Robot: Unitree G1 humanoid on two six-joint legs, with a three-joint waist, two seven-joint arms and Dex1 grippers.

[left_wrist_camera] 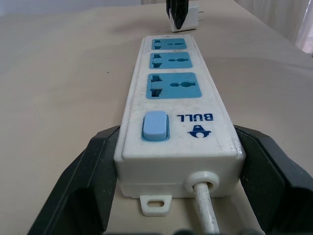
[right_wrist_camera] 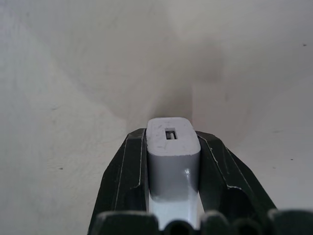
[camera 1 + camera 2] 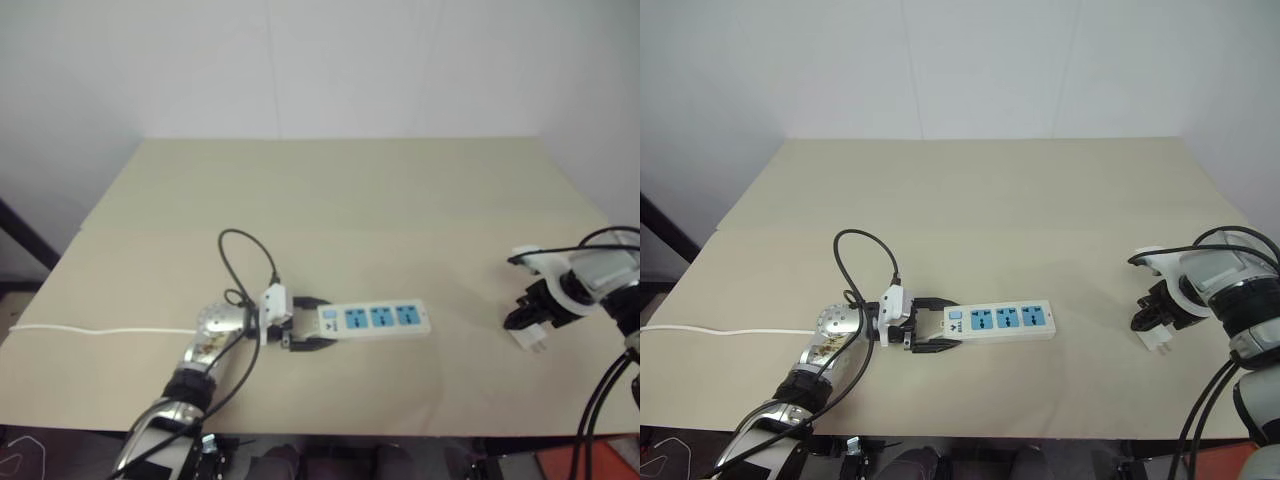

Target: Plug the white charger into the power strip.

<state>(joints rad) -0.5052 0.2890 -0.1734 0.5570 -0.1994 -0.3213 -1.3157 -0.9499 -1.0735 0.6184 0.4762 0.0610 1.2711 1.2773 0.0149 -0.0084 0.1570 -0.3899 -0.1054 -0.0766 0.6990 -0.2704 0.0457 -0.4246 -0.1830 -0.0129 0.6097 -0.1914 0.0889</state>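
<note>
The right end effector [image 2: 172, 171] is clamped on the white charger [image 2: 173, 147], low over the table [image 3: 380, 210] at its right side. The left end effector [image 3: 932, 325] is clamped around the switch end of the power strip [image 3: 1000, 320], lying mid-table.

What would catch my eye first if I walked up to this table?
Probably the power strip with its three blue sockets, lying near the table's front edge, its switch end between the left gripper's black fingers. Far off to the right, the right gripper has closed on the small white charger.
</note>
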